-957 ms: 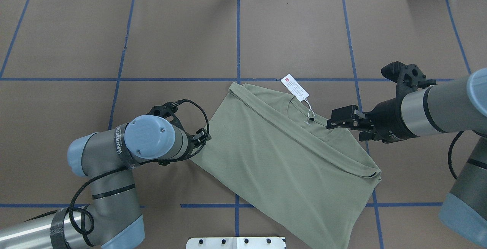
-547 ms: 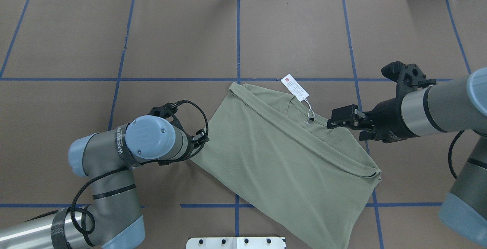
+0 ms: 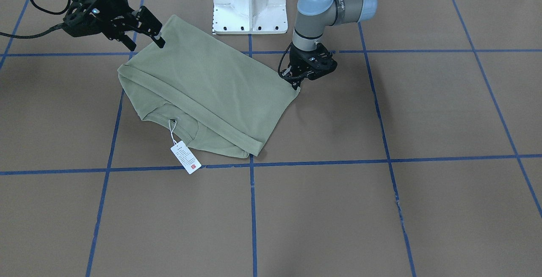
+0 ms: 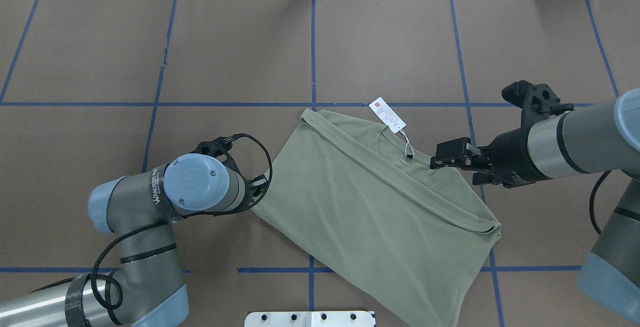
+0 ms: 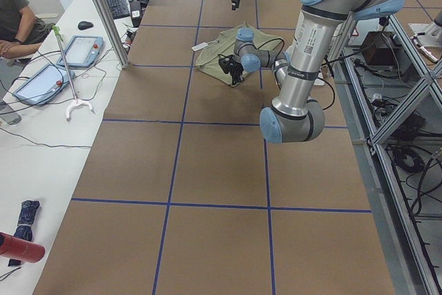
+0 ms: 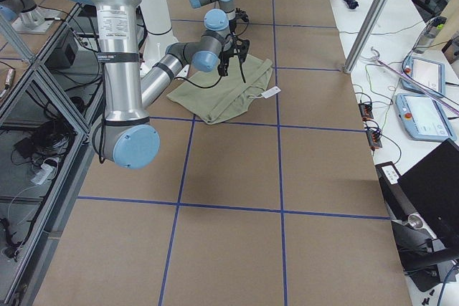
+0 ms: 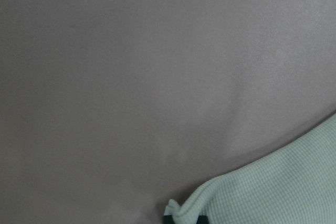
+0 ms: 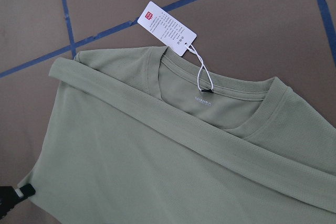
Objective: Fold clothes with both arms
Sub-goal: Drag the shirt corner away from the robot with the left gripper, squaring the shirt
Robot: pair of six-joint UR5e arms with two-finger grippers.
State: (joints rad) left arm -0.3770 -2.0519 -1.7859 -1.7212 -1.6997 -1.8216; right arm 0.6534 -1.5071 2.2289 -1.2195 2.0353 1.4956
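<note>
The sage-green shirt (image 4: 370,212) lies folded flat on the brown table, neck towards the far side, with its white hang tag (image 4: 387,115) resting beyond the collar. My left gripper (image 3: 296,83) stands at the shirt's left corner and is shut on it. In the left wrist view that corner (image 7: 181,211) bunches between two dark fingertips. In the overhead view the wrist hides those fingers. My right gripper (image 3: 161,35) hovers at the shirt's right shoulder edge with its jaws apart, holding nothing. The right wrist view shows the collar (image 8: 262,114) and tag (image 8: 167,27).
The white pedestal base (image 3: 250,1) stands just on the near side of the shirt. Blue tape lines (image 4: 312,42) grid the table. A person (image 5: 14,18) sits at a side bench with tablets (image 5: 41,81), off the table's far edge.
My left wrist has shifted slightly back towards the robot at the shirt's corner. The shirt and the right arm look unchanged.
</note>
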